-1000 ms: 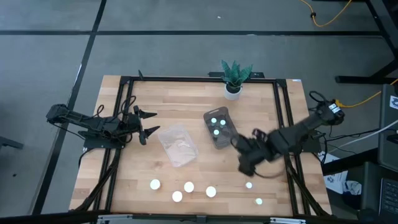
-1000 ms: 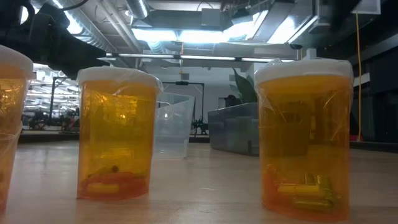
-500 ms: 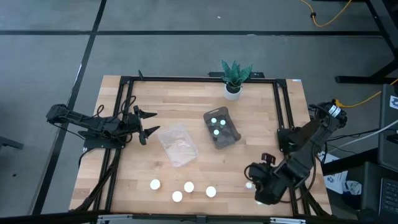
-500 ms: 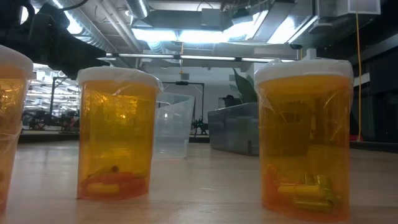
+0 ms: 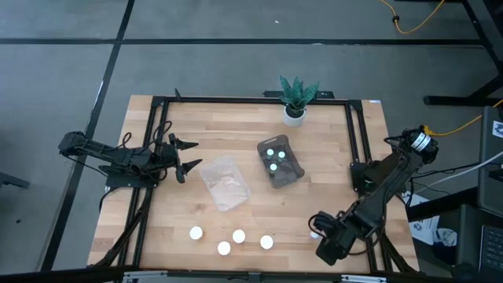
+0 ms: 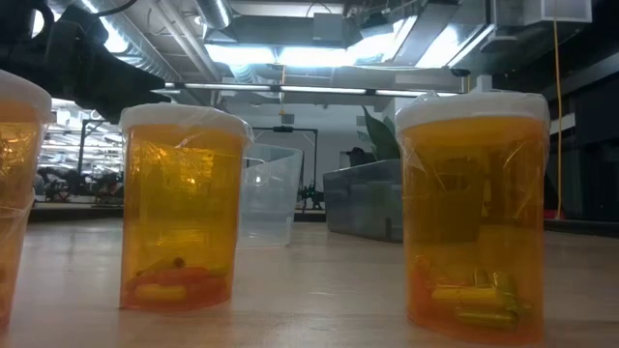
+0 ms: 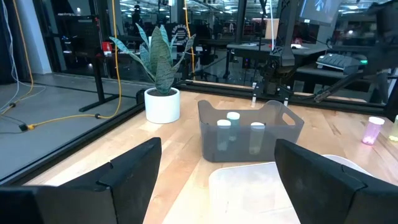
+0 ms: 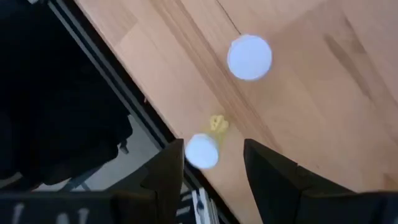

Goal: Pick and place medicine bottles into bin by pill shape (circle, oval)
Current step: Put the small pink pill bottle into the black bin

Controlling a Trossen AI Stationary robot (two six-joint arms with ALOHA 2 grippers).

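Four amber bottles with white caps (image 5: 196, 233) (image 5: 224, 248) (image 5: 239, 236) (image 5: 266, 242) stand near the table's near edge; two fill the low view (image 6: 179, 208) (image 6: 474, 213). The dark grey bin (image 5: 288, 174) holds small white-capped bottles (image 5: 269, 152). The clear bin (image 5: 224, 182) lies to its left. My right gripper (image 5: 324, 244) hangs open, pointing down, over two small white-capped bottles at the near right corner. One cap (image 8: 202, 151) shows between its fingers beside one finger; the other (image 8: 249, 57) stands farther off. My left gripper (image 5: 185, 155) waits open left of the clear bin.
A white pot with a green plant (image 5: 295, 101) stands at the far edge. The black frame rail (image 8: 118, 81) and the table's edge run close beside the small bottles. Bare wood lies between the bins and the amber bottles.
My right gripper has gone from beside the dark grey bin toward the table's near edge and down over the two small bottles at the near right corner, now covering one of them in the high view. The bottles have stayed in place.
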